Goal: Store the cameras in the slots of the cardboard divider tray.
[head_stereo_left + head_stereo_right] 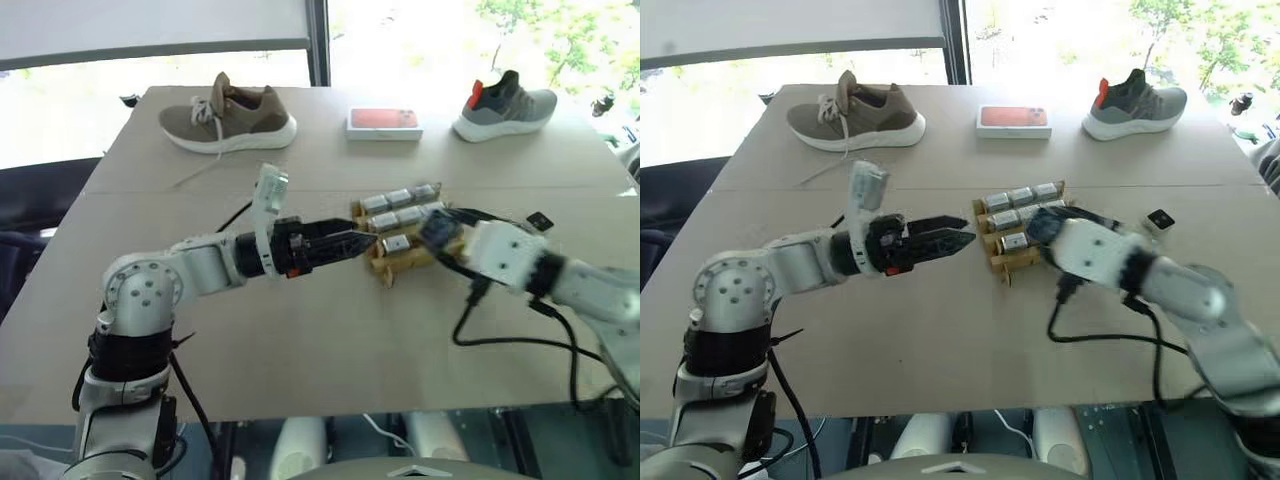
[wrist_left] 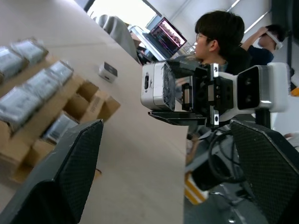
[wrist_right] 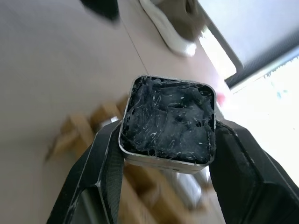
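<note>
Now camera between right fingers

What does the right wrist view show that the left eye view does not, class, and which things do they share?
Right wrist view: the black face of the camera clamped in the right gripper. Left eye view: the open left gripper, the white box with a red top, the grey shoe and a spare camera. Shared: the cardboard divider tray, the tan shoe and the table.
</note>
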